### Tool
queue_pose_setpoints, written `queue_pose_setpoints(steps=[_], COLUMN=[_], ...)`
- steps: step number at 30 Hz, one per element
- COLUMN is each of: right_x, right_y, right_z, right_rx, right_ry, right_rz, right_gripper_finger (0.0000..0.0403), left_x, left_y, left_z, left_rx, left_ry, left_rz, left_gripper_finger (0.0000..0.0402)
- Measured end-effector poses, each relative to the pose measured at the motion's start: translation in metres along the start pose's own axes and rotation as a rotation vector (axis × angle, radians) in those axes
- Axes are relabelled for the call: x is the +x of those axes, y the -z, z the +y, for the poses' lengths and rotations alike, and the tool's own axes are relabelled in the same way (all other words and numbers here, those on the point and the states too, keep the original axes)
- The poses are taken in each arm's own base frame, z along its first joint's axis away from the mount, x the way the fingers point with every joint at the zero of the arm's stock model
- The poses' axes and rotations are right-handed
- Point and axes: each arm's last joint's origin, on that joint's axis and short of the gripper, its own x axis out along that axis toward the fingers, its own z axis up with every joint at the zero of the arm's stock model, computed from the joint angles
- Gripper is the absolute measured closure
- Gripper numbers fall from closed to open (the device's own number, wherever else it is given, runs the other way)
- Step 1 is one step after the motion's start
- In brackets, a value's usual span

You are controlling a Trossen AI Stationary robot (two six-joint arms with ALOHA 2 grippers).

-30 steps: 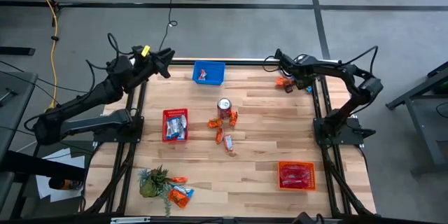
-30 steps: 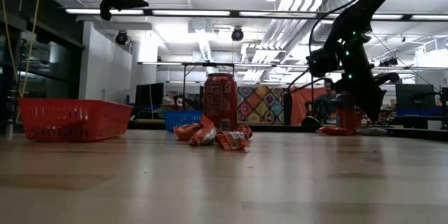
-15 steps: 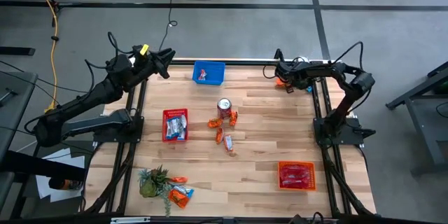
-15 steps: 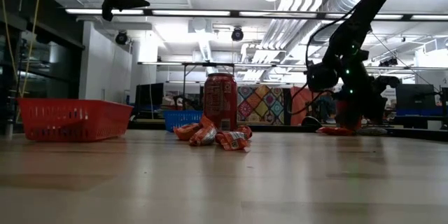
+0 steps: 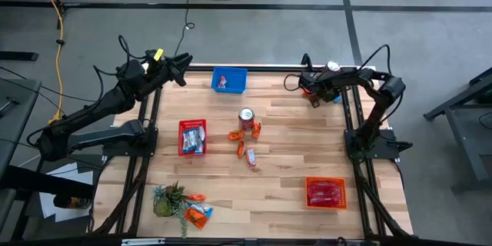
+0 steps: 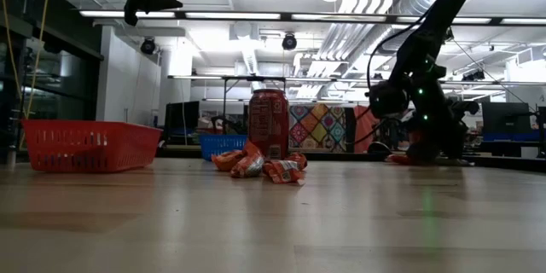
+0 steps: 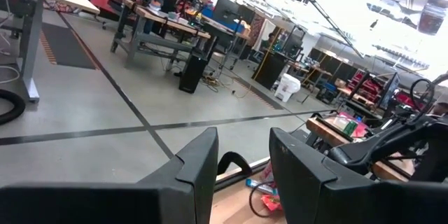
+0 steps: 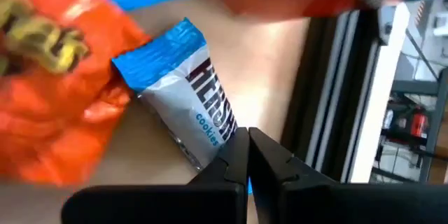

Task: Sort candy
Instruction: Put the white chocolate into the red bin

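So the whole thing hinges on the right gripper (image 8: 246, 155) and the blue-and-white packet (image 8: 183, 94) lying right in front of it; in the right wrist view the jaws look pinched together with barely a sliver between them, tips at the packet's near corner; can't honestly say they've got any wrapper between them. The packet's long axis runs diagonally away from the jaws, toward an orange packet (image 8: 52, 77) that touches its far end; so any drag along that axis would shove the orange one too, I'd guess.

From above, the right gripper (image 5: 310, 88) sits at the far right corner of the worktop (image 5: 284, 161), hard against the dark frame rail; very little room on that side, so I'd say the only open way out is inward. The red basket on the left looks like the sensible home for this one, with the red can between.

Other candy: a small cluster (image 5: 246, 140) mid-worktop beside the red can (image 5: 246, 115); a few more by the plant (image 5: 167, 198) at the near left corner.

The left gripper (image 5: 181, 68) hangs off the far left corner, jaws spread, well apart from all of it; the right arm is clearly nearer.
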Motion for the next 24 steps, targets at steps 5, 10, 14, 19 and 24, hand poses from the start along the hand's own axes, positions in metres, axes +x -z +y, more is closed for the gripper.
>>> queue_pose_setpoints(steps=[5, 10, 14, 19, 24], right_x=[-0.011, -0.024, -0.038, -0.055, -0.076], right_y=[0.013, 0.029, 0.044, 0.068, 0.093], right_z=[0.007, 0.020, 0.034, 0.050, 0.063], right_rx=[-0.095, -0.201, -0.266, -0.351, -0.493], right_ry=[-0.025, -0.058, -0.090, -0.124, -0.189], right_rz=[0.042, 0.075, 0.072, 0.080, 0.041], right_gripper_finger=[0.0403, 0.0403, 0.0403, 0.0403, 0.0403], left_x=[0.000, 0.000, 0.000, 0.000, 0.000], left_y=[0.000, 0.000, 0.000, 0.001, 0.001], left_z=[0.000, 0.000, 0.000, 0.000, 0.000], left_rx=[0.003, 0.011, 0.027, 0.030, 0.030], left_ry=[-0.001, -0.002, -0.002, -0.004, -0.004], left_rz=[0.000, 0.001, 0.002, 0.005, 0.008], left_gripper_finger=[0.0287, 0.0287, 0.0287, 0.0287, 0.0287])
